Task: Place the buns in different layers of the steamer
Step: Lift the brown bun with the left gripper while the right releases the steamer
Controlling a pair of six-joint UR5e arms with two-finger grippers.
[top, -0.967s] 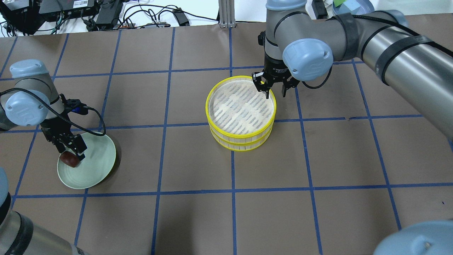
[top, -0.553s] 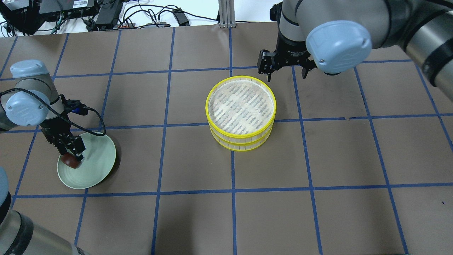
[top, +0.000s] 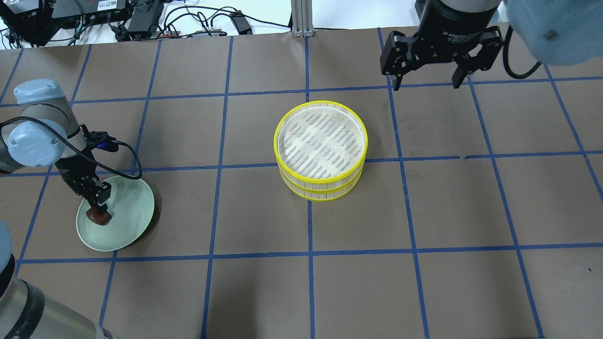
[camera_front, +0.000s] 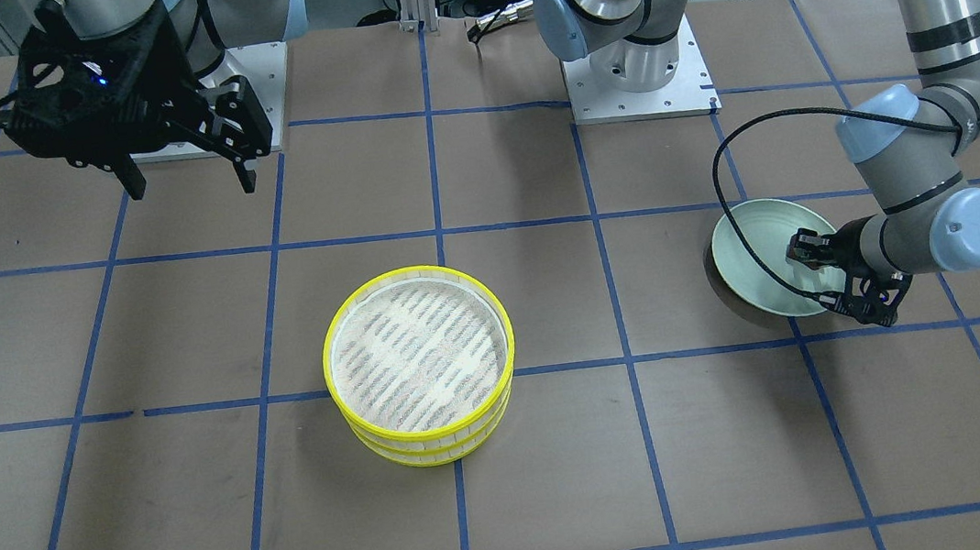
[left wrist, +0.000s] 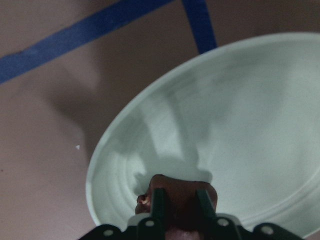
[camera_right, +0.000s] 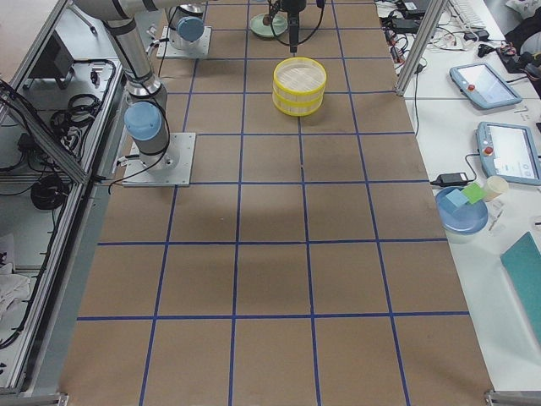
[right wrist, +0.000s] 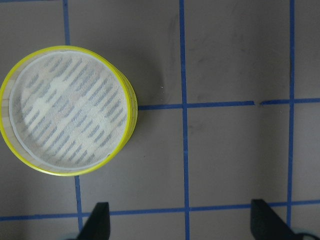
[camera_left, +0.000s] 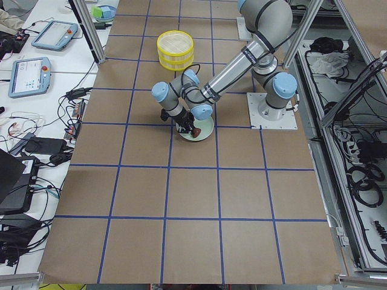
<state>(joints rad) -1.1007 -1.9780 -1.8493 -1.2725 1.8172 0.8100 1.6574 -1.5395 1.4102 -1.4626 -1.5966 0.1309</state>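
The two steamer layers [top: 321,150] stand stacked mid-table, yellow-rimmed, and the top tray's floor is bare; they also show in the front view [camera_front: 421,375] and the right wrist view [right wrist: 67,110]. My left gripper [top: 99,206] is closing on the dark reddish-brown bun [top: 98,216], low on the pale green plate [top: 134,219]. The left wrist view shows the fingers closing on the bun [left wrist: 177,195]. My right gripper [top: 426,85] is open and empty, high above the table beyond the steamer's far right side. The cream-white bun is not in view.
Cables and electronics [top: 141,14] lie beyond the table's far edge. The arm base plates [camera_front: 638,74] sit at the robot's side. Tablets and a blue dish [camera_right: 462,209] are on the side bench past the table's end.
My right gripper rose from the steamer's far rim and moved away to the far right. My left gripper's fingers closed in on the brown bun on the plate.
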